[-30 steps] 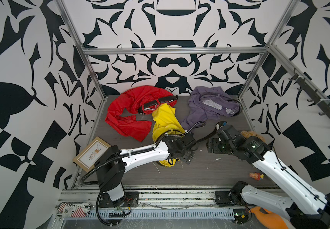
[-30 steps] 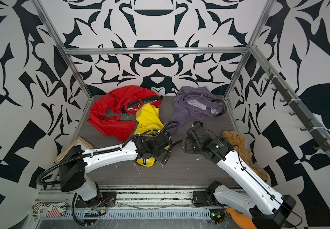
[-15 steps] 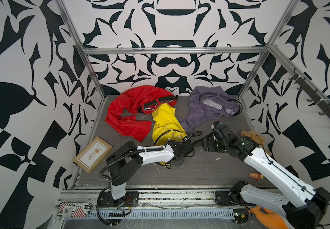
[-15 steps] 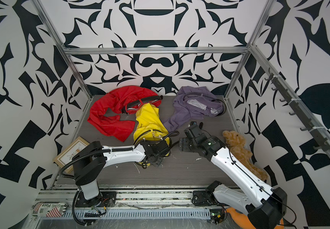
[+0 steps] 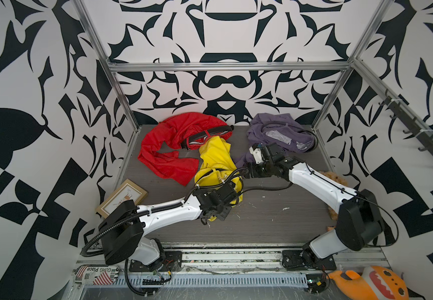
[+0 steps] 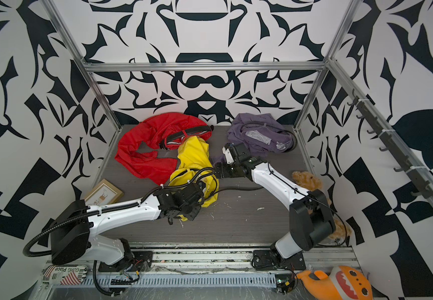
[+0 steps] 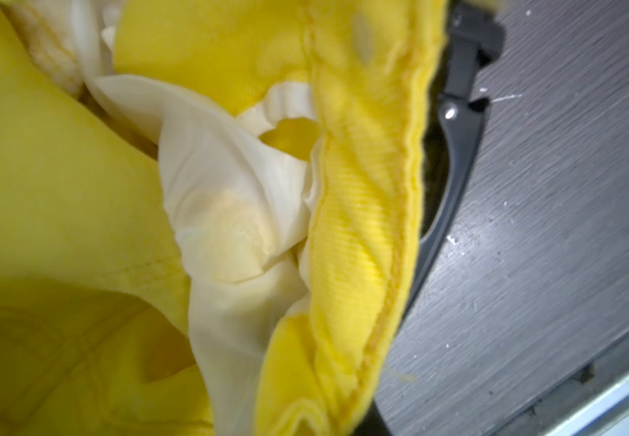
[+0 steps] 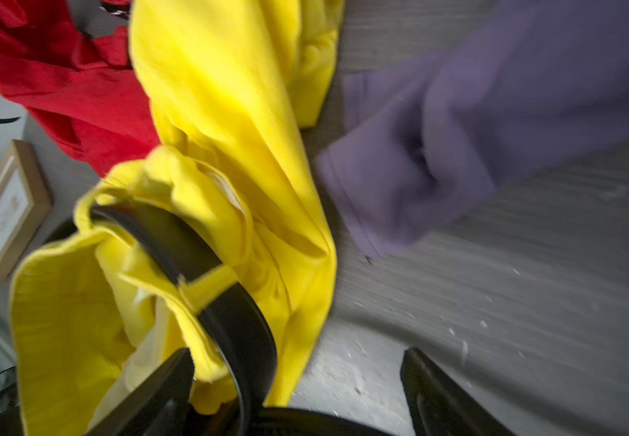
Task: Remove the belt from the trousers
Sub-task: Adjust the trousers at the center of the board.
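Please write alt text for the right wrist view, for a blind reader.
A black belt runs through a loop of the yellow trousers, just ahead of the open right end effector. Beyond lie purple cloth and red cloth.

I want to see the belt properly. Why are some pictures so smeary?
Right wrist view: motion smears the purple cloth and table, but the black belt is fairly crisp. Left wrist view: the yellow trousers sit too close, so they look soft. Both top views: sharp, evenly lit.
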